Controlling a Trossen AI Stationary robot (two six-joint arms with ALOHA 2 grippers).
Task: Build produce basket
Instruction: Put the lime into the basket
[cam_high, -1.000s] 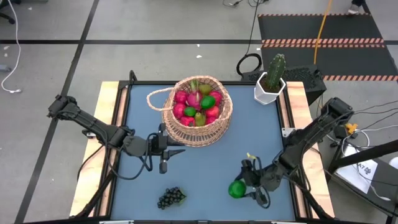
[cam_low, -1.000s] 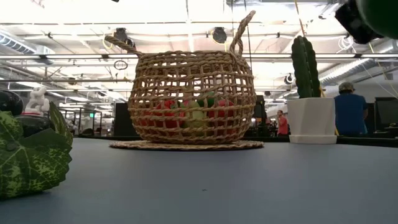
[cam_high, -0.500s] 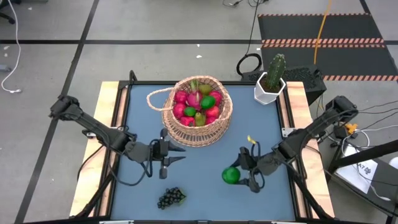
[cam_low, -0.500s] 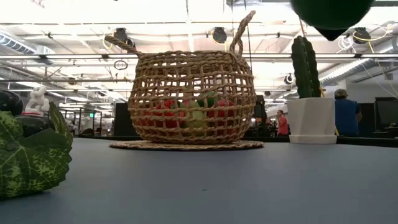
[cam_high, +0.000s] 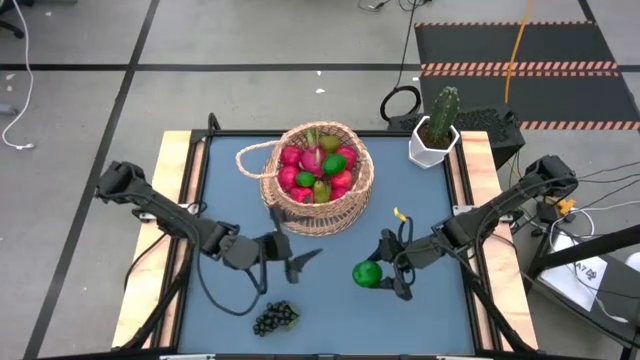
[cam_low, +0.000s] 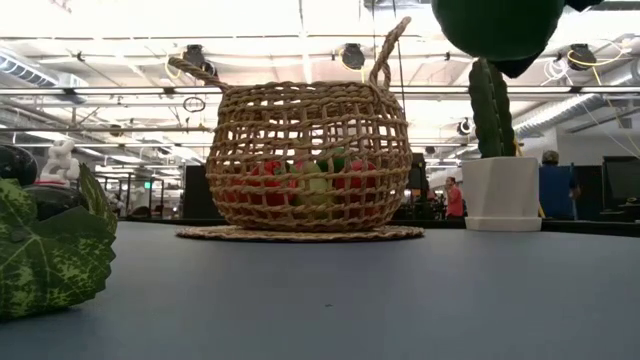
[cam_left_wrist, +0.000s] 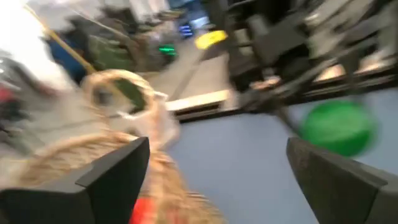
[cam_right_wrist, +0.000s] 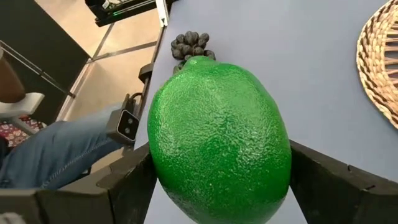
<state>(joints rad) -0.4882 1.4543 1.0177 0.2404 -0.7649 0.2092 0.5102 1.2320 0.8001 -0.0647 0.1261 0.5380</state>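
The woven basket (cam_high: 317, 178) (cam_low: 310, 160) stands at the table's far middle, its flat base on the blue top, with red and green produce inside. My right gripper (cam_high: 374, 276) (cam_right_wrist: 224, 186) is shut on a green lime (cam_high: 366, 273) (cam_right_wrist: 217, 140) just near and right of the basket. The lime shows high in the low view (cam_low: 500, 25). My left gripper (cam_high: 292, 255) (cam_left_wrist: 217, 180) hovers open near the basket's front, nothing between its fingers. A dark grape bunch (cam_high: 275, 318) (cam_right_wrist: 191, 43) lies by the near edge. My right gripper pinches the lime between its two fingers, one on each side (cam_right_wrist: 163, 180) of the fruit. The fingers reach in from the table's right. The lime is lifted clear of the table.
A white pot with a cactus (cam_high: 435, 135) (cam_low: 497, 150) stands at the far right corner. The basket's looped handle (cam_high: 250, 158) sticks out toward the left. A green leaf (cam_low: 50, 250) sits close to the low camera. People show in the room beyond.
My right gripper has carried the lime up and toward the table's far left, closer to the basket. My left gripper has moved toward the near right, away from the basket's left front, and has opened wide.
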